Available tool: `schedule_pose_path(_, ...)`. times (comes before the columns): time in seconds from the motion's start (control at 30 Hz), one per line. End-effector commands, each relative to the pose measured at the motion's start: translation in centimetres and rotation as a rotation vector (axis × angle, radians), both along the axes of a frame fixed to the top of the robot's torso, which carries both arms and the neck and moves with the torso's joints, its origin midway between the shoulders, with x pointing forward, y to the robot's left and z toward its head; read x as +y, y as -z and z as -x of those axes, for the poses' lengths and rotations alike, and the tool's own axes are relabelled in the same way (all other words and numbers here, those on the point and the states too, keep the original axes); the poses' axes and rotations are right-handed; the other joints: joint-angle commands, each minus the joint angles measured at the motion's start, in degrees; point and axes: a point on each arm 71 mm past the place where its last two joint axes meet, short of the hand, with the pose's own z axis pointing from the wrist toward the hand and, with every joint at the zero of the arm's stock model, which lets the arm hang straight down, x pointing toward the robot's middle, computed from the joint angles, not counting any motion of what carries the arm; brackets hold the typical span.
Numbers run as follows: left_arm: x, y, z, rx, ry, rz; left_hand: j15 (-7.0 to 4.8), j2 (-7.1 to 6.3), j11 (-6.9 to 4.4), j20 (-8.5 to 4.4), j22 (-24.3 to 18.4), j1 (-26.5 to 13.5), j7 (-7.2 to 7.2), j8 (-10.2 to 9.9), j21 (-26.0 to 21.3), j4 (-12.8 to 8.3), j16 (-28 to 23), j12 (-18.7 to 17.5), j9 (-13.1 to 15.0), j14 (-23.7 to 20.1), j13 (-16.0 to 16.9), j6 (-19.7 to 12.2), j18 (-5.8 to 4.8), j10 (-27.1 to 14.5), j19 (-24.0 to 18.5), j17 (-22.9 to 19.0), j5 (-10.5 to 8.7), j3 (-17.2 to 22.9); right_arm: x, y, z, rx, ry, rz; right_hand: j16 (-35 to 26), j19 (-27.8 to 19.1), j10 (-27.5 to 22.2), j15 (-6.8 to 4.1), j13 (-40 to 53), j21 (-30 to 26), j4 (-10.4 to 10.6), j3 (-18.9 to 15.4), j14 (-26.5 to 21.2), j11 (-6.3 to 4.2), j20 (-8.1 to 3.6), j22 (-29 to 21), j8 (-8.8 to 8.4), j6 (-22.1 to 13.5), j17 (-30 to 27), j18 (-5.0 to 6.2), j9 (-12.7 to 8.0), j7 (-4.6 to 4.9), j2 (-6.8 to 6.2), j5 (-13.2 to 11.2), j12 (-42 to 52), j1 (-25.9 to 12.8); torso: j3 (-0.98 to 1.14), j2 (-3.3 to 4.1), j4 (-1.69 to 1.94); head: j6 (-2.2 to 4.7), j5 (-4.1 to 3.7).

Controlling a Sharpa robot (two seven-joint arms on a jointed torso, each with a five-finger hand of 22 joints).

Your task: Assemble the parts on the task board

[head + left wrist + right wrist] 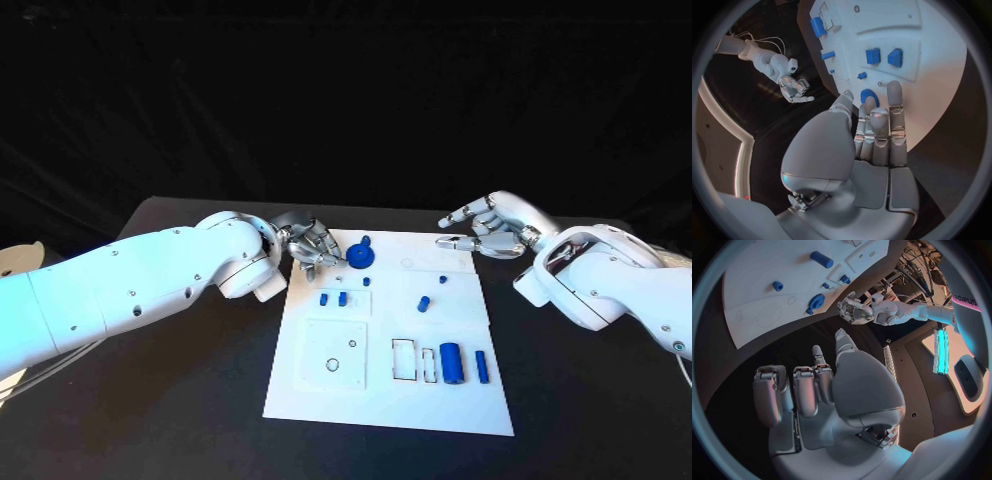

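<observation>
The white task board (378, 395) lies in the middle of the black table. A blue gear (359, 259) sits at its far left corner. My left hand (310, 245) hovers beside that gear, fingers stretched towards it, and nothing shows in its grip. In the left wrist view the gear (869, 96) lies just past the fingertips (894, 92) of the left hand (873, 135). My right hand (490, 228) hangs over the table by the board's far right corner, fingers loosely bent and empty. In the right wrist view, that right hand (811, 390) is well apart from the board (761, 305).
Other blue parts rest on the board: two small blocks (333, 298), a short peg (424, 304), a cylinder (451, 362) and a thin bar (482, 366). A raised white square plate (336, 350) occupies the near left. Bare black table surrounds the board.
</observation>
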Motion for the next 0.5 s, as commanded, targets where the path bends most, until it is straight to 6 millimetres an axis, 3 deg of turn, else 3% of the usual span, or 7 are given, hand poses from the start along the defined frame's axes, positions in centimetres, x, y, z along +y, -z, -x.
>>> schedule_pose_path(0.03, -1.9, -1.3, 0.2, -0.259, 0.142, -0.064, 0.43, -0.89, 0.47, 0.51, -1.3, 2.6, 0.40, -2.6, -1.7, -0.8, -2.5, -3.9, -3.0, -1.4, -4.1, 1.2, 0.73, -0.4, 0.1, -2.9, -1.80, 1.0, 0.2, 0.1, 0.0, 0.006, -0.017, 0.005, -0.2, 2.5, 2.7, -0.08, 11.0, -0.2, 0.1, -0.4, 4.1, -0.17, -0.15, 8.9, 0.23, 0.3, 7.0, 1.10, 0.1, -0.22, 0.61, 0.2, -0.1, -0.1, -0.08, 0.01, 0.00, 0.24, -0.22)
schedule_pose_path(0.13, -3.5, -1.2, 0.6, -0.328, 0.226, -0.128, 0.22, -1.66, 0.46, 0.68, -2.6, 5.5, 0.33, -7.8, -3.2, -1.6, -3.7, -9.4, -8.5, -1.7, -10.8, 4.3, 0.24, 1.3, 1.2, -5.1, -2.94, 3.7, 0.3, 0.1, 0.0, 0.005, -0.019, 0.004, -0.2, 2.5, 2.7, -0.08, 11.0, -0.2, 0.1, -0.4, 4.2, -0.18, -0.15, 8.9, 0.23, 0.3, 7.0, 1.10, 0.1, -0.22, 0.63, 0.2, 0.0, -0.1, -0.09, 0.02, -0.13, 0.22, -0.37)
schedule_pose_path(0.2, -4.3, -1.0, 0.7, -0.356, 0.262, -0.158, 0.18, -2.29, 0.48, 0.37, -2.9, 5.9, 0.06, -10.4, -3.6, -1.9, -3.8, -11.2, -11.0, -1.4, -13.5, 6.4, 0.58, 2.7, 1.7, -5.8, -2.72, 5.0, 0.3, 0.1, 0.0, 0.006, -0.019, 0.004, -0.2, 2.5, 2.7, -0.08, 11.0, -0.2, 0.1, -0.4, 4.2, -0.18, -0.15, 8.9, 0.23, 0.3, 7.0, 1.10, 0.1, -0.22, 0.63, 0.2, 0.0, -0.1, -0.09, 0.03, -0.09, 0.25, -0.54)
schedule_pose_path(0.3, -5.4, -0.7, 0.9, -0.386, 0.309, -0.205, 0.05, -2.65, 0.56, 0.26, -2.9, 5.8, -0.14, -12.3, -3.4, -2.1, -2.0, -13.4, -12.8, 0.2, -16.2, 8.7, 0.60, 2.8, 2.9, -4.6, -2.53, 6.5, 0.3, 0.2, 0.0, 0.006, -0.021, 0.004, -0.2, 2.5, 2.7, -0.08, 11.0, -0.2, 0.1, -0.4, 4.2, -0.18, -0.15, 8.9, 0.23, 0.3, 7.0, 1.10, 0.1, -0.22, 0.63, 0.2, 0.0, -0.1, -0.08, 0.03, -0.10, 0.29, -0.64)
schedule_pose_path(0.37, -5.9, -0.4, 0.9, -0.395, 0.328, -0.228, 0.04, -2.79, 0.63, 0.18, -2.7, 5.5, -0.24, -12.7, -2.9, -2.1, 1.4, -14.4, -13.3, 2.9, -17.2, 9.9, 0.64, 2.7, 4.2, -1.1, -2.51, 7.0, 0.4, 0.2, 0.0, 0.006, -0.021, 0.004, -0.2, 2.5, 2.7, -0.08, 11.0, -0.2, 0.1, -0.4, 4.2, -0.18, -0.15, 8.9, 0.23, 0.3, 7.0, 1.10, 0.1, -0.22, 0.63, 0.2, 0.0, -0.1, -0.06, 0.03, -0.10, 0.32, -0.65)
schedule_pose_path(0.47, -6.6, 0.1, 0.9, -0.396, 0.352, -0.277, 0.03, -3.77, 0.61, 0.07, -2.0, 4.1, -0.48, -14.5, -1.2, -1.7, 10.3, -16.4, -14.6, 8.6, -19.3, 11.1, 0.64, 3.0, 7.8, 8.1, -2.74, 7.4, 0.4, 0.2, 0.0, 0.006, -0.023, 0.003, -0.2, 2.5, 2.7, -0.08, 11.0, -0.2, 0.1, -0.4, 4.2, -0.18, -0.15, 8.9, 0.23, 0.3, 7.0, 1.10, 0.1, -0.22, 0.63, 0.2, 0.0, -0.1, -0.02, 0.04, -0.08, 0.40, -0.71)
schedule_pose_path(0.5, -6.8, 0.2, 0.8, -0.396, 0.357, -0.293, -0.03, -3.91, 0.62, 0.06, 0.0, 3.6, -0.45, -14.9, 1.1, -1.4, 12.6, -16.7, -14.8, 9.8, -19.7, 11.3, 0.24, 3.2, 8.9, 10.7, -2.82, 7.4, 0.5, 0.2, 0.0, 0.007, -0.024, 0.003, -0.2, 2.5, 2.7, -0.08, 11.0, -0.2, 0.1, -0.4, 4.2, -0.18, -0.15, 8.9, 0.23, 0.3, 7.0, 1.10, 0.1, -0.22, 0.63, 0.2, 0.0, -0.1, -0.02, 0.07, -0.09, 0.37, -0.75)
